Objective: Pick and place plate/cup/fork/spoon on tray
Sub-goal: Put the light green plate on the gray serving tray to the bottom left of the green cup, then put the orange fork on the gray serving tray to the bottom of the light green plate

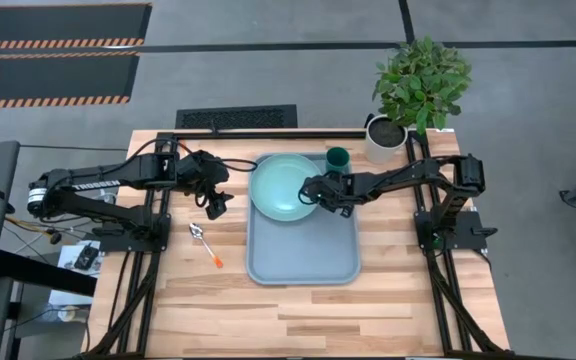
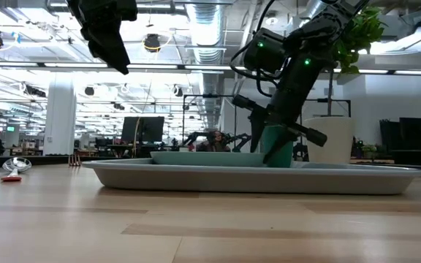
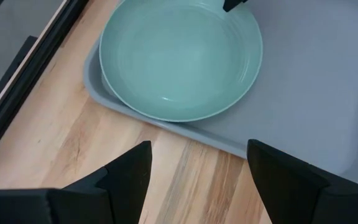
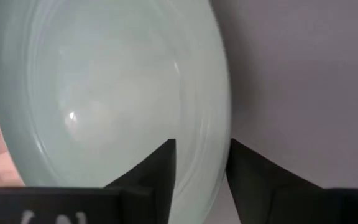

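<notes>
The pale mint-green plate [image 1: 283, 187] lies on the far left part of the blue-grey tray [image 1: 303, 255], its left edge [image 3: 114, 93] reaching over the tray's rim. My right gripper [image 1: 313, 190] is part open at the plate's right rim. My left gripper [image 1: 215, 206] is open and empty, held high above the table just left of the tray. The dark green cup [image 1: 337, 158] stands upright at the tray's far right corner; I cannot tell whether it is on the tray or behind it. The spoon [image 1: 204, 243] lies flat on the table left of the tray. The fork does not show. My right gripper is astride the plate's right rim [image 4: 213, 134], one finger inside the plate and one outside it. The fingers come from the table's right, slanting down, and lie across the rim. The plate lies about level on the tray.
A white pot with a green plant [image 1: 385, 138] stands at the far right corner of the table, just beyond the cup. The near half of the tray [image 1: 303, 265] is bare, and bare wooden table [image 1: 298, 320] lies nearer than the tray.
</notes>
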### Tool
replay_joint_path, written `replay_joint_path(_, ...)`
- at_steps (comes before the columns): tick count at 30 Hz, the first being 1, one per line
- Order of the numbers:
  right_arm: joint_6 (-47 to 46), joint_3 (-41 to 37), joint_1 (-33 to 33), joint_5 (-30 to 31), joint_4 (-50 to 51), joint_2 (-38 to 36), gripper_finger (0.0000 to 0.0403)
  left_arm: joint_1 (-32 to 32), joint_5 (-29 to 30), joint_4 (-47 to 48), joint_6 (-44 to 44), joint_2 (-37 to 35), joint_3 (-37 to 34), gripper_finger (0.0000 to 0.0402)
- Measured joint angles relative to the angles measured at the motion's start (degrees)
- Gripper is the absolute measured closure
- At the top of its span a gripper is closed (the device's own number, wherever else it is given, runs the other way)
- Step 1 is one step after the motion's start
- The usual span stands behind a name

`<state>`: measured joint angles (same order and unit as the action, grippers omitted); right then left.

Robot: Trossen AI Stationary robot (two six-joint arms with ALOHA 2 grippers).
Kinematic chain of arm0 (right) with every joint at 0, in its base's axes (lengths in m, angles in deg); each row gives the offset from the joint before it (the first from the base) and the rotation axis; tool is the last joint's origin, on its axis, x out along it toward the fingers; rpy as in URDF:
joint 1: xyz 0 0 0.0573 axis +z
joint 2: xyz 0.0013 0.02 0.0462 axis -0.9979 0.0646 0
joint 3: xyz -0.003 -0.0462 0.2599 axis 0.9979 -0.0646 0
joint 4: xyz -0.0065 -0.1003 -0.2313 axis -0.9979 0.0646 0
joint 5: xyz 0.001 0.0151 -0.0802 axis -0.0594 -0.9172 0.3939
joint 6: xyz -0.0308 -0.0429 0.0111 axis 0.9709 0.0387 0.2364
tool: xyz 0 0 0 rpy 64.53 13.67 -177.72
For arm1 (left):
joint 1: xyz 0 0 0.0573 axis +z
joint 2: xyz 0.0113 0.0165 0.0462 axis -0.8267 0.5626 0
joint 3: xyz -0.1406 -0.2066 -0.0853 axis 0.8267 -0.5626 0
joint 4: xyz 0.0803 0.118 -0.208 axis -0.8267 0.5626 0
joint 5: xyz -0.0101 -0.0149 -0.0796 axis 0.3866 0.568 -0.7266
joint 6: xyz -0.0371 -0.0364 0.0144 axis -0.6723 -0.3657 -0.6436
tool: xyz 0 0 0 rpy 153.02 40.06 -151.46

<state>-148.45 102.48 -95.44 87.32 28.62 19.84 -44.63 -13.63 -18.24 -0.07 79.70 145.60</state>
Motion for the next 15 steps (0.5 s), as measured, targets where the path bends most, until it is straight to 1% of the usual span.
replay_joint_path(9,2.44,0.00,-0.42,-1.86,-0.19,-0.02,0.0181,0.00,-0.27,0.00,0.98,0.00,0.00,0.0151)
replay_joint_path(12,3.60,0.00,-0.83,-2.75,-0.19,-0.02,0.0170,0.00,-0.17,0.00,0.96,0.00,0.00,0.0151)
replay_joint_path(15,4.95,0.00,-1.16,-3.69,0.14,-0.70,0.0168,0.00,-0.17,0.00,0.94,0.00,0.00,0.0151)
